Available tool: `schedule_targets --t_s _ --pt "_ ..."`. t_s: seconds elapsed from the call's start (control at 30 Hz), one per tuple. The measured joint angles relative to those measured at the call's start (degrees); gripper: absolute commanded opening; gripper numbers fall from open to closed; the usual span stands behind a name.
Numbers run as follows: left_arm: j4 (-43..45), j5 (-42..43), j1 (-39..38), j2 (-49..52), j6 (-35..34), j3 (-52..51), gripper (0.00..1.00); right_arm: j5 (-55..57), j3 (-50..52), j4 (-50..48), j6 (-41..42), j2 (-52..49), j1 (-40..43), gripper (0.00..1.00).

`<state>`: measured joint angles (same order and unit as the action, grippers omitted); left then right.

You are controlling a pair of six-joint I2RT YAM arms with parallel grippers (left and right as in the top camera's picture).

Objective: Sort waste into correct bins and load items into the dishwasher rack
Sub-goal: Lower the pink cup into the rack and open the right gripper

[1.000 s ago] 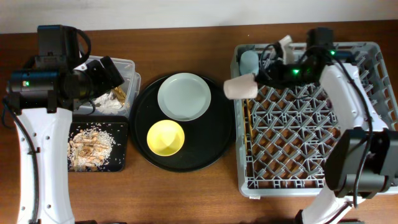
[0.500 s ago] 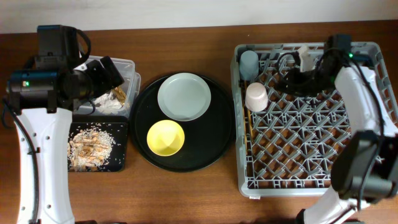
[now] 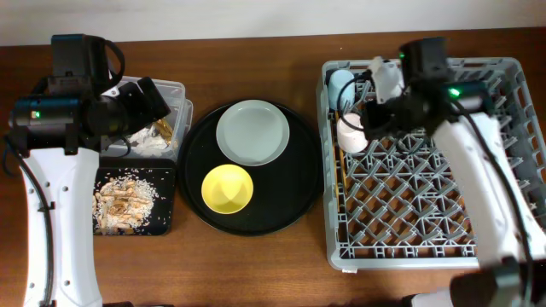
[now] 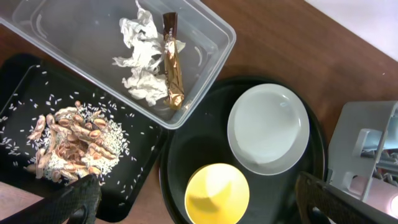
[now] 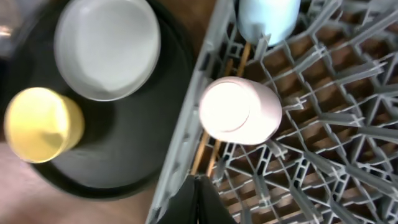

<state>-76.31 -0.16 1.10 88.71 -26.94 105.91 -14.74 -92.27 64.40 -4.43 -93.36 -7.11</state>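
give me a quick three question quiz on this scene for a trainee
1. True or false: the pink cup sits in the dishwasher rack.
2. Where does the gold-brown wrapper lie? A) clear tub B) shallow black tray C) dishwasher rack
3. Which two dishes are on the round black tray?

Key: 1. True. 2. A. 3. The grey-green plate and the yellow bowl.
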Motion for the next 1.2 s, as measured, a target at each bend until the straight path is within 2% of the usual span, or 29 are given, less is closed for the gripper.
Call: schedule_targets --t_s 0.17,0.47,1.2 --pt "0.04 0.00 0.00 0.00 -0.02 0.00 0.99 1.49 0.02 -3.80 0.13 -9.27 -0.02 0.04" --pt "0.02 0.00 0.00 0.00 0.00 0.00 0.99 1.68 -0.02 -4.98 0.17 -14.93 -0.02 0.04" --pt "0.02 0.00 0.00 0.00 -0.02 0.00 0.99 2.29 -0.15 -5.16 2.71 -13.49 -0.17 0.04"
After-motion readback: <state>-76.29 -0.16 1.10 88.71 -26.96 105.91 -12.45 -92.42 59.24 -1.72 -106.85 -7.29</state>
